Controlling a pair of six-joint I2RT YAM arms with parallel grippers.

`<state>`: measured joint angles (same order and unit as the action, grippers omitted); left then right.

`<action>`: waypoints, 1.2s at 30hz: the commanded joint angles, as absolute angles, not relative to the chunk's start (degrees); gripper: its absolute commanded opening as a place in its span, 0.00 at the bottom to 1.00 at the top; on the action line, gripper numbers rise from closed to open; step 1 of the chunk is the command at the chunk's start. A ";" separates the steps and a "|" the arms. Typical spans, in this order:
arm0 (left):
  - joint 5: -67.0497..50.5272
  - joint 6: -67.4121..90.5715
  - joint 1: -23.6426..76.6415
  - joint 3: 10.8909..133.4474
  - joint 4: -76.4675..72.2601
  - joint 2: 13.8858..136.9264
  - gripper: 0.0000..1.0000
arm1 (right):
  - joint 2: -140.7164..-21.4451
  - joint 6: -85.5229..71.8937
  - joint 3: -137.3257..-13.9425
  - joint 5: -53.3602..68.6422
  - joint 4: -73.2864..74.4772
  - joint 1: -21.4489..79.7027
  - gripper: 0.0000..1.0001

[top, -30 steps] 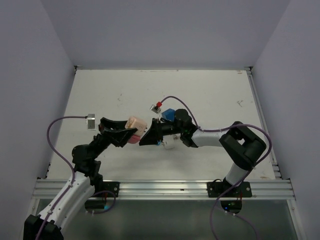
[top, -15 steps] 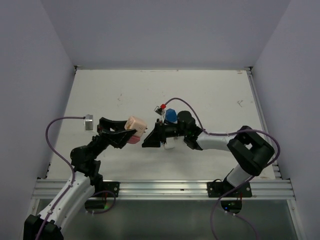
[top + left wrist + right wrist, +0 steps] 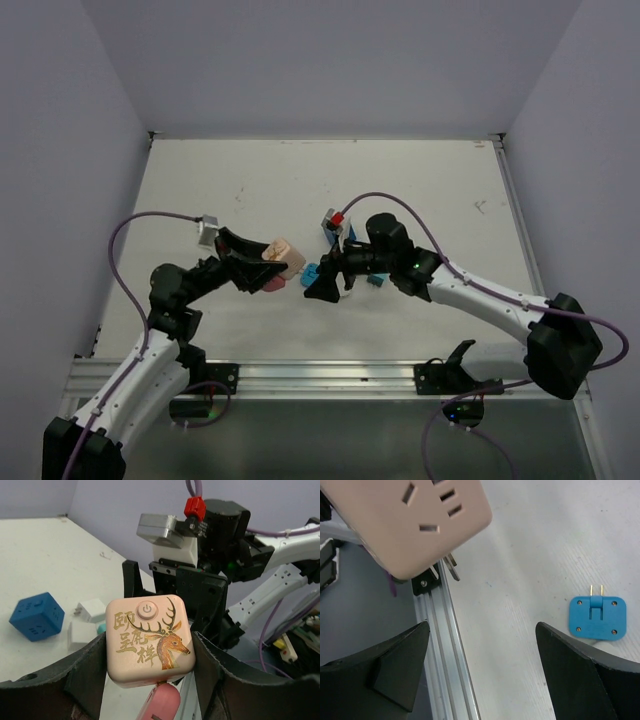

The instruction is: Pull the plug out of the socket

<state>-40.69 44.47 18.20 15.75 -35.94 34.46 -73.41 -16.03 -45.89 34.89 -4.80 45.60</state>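
Our left fingers (image 3: 87, 672) clench one pink socket cube (image 3: 149, 640), printed with a golden deer and a power button, and hold it off the tabletop (image 3: 530, 555). To its right, one flat blue plug (image 3: 598, 617) with two prongs lies loose on the tabletop. Our right fingers (image 3: 395, 660) stand released, grasping nothing.

An off-white table (image 3: 420, 180) fills the middle of the top view, marked by faint dark scuffs (image 3: 240, 195) towards its upper left. It is enclosed by plain pale lavender walls (image 3: 330, 60) at left, back and right. An aluminium rail (image 3: 330, 375) is fixed along its lower edge, with a dark surface (image 3: 330, 440) seen beneath. Everything is evenly lit.
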 commanded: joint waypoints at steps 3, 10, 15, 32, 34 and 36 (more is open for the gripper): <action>-55.45 39.47 18.54 22.06 -33.59 39.28 0.00 | -67.77 -5.55 -50.36 32.52 6.76 45.44 0.94; -62.21 31.12 18.54 28.73 -26.28 41.48 0.00 | -62.49 1.93 -53.96 31.46 12.04 45.44 0.99; -67.40 28.13 18.89 33.30 -23.91 45.26 0.00 | -64.24 4.30 -58.53 37.16 13.45 45.35 0.99; -68.91 21.62 24.43 39.11 -20.56 51.24 0.00 | -72.60 7.65 -68.91 49.82 16.35 45.44 0.98; -68.38 21.71 24.61 39.20 -20.74 51.33 0.00 | -72.86 7.38 -68.82 50.53 16.00 45.53 0.97; -67.42 21.62 24.61 39.20 -21.00 51.33 0.00 | -73.04 7.29 -68.64 50.80 16.43 45.53 0.94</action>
